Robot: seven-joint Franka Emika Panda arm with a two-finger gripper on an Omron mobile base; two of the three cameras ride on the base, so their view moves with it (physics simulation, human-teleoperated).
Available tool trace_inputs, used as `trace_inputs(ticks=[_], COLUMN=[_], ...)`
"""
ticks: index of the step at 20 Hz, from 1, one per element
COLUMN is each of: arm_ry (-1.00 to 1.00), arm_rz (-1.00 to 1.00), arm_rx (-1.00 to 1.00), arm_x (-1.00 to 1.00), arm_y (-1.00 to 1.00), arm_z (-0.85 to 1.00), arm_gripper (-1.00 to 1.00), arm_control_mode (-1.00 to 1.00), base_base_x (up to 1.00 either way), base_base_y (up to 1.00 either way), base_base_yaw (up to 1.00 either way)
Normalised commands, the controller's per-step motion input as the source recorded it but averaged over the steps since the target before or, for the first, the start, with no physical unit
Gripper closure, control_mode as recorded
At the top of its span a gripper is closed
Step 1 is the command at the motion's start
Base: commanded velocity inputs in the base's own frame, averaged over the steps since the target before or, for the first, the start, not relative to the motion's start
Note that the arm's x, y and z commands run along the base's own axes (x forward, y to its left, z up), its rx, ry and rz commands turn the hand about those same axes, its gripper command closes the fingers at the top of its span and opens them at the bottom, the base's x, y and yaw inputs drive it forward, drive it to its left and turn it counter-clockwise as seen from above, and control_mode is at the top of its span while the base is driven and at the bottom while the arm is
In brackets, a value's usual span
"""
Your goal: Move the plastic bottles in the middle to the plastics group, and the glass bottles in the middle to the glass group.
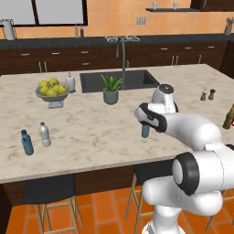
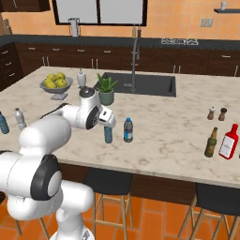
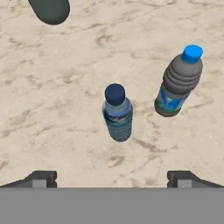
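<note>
Pincer [image 3: 112, 177] wide apart, empty, hanging above the counter [image 3: 52, 109] and looking down at a slant, tips at the bottom corners of the hand view. Light bottle [image 3: 117, 114] upright at centre frame, dark blue cap on top, squarely between the tips and a little above them in the picture. Dark bottle [image 3: 178, 83] upright at upper right, bright blue cap, blue label low on the body, near the first but apart from it.

In the right base view, both at centre frame: light bottle [image 2: 108, 134] just under the hand, dark bottle [image 2: 128, 130] just to its right. Plastics group [image 2: 11, 121] at the far left edge, well apart. Green glass bottle [image 2: 211, 142] at right, beside a red one [image 2: 228, 141].

Probably light, thin-walled, smooth and easy to tip or squash; ribbed body likely gives some purchase. Best taken around the upper body or shoulder below the cap, squeezed gently, lifted straight up to avoid knocking the neighbour.
</note>
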Motion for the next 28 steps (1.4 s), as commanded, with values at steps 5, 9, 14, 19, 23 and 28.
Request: trace_inputs(ticks=[5, 9, 14, 19, 23, 28], arm_ry=[0.0, 0.0, 0.0, 0.03, 0.06, 0.04], arm_rz=[0.0, 0.02, 0.0, 0.0, 0.0, 0.0], arm_rx=[-0.05, -0.07, -0.04, -0.02, 0.0, 0.0], arm_x=[0.24, 0.24, 0.35, 0.34, 0.33, 0.26], arm_y=[-0.02, -0.05, -0.04, -0.1, -0.12, -0.04], arm_z=[-0.21, -0.16, -0.14, -0.16, -0.16, -0.22], arm_gripper=[-1.0, -1.0, -1.0, -1.0, -1.0, -1.0], arm_control_mode=[-1.0, -1.0, -1.0, -1.0, -1.0, -1.0], base_base_x=[0.0, 0.0, 0.0, 0.0, 0.0, 0.0], base_base_y=[0.0, 0.0, 0.0, 0.0, 0.0, 0.0], base_base_yaw=[0.0, 0.0, 0.0, 0.0, 0.0, 0.0])
